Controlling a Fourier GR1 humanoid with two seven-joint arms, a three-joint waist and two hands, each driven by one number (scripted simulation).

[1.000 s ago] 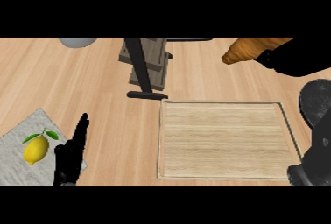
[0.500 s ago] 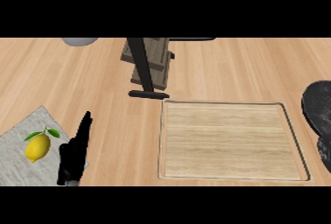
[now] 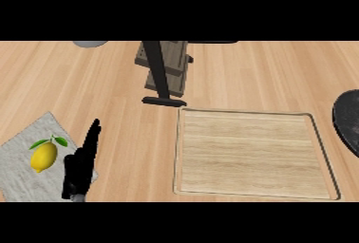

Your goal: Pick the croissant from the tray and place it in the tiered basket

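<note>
The wooden tray [image 3: 252,154] lies at the centre right of the counter with nothing on it. The tiered basket [image 3: 167,69] shows at the top centre as a dark post over a brown shelf, with a black foot [image 3: 164,101] on the counter. No croissant is in view. My left hand [image 3: 82,163] rests at the lower left, open, fingers straight and pointing away from me, beside the lemon. My right hand does not show.
A yellow lemon [image 3: 43,156] with green leaves lies on a grey cloth [image 3: 24,182] at the lower left. A dark grey rounded shape [image 3: 348,122] juts in at the right edge; what it is I cannot tell. A grey object [image 3: 91,43] peeks in at the top left.
A second ago my right hand held the croissant at the top right; both have since left the view. The dark shape at the right has drawn back toward the edge. My left hand has barely moved.
</note>
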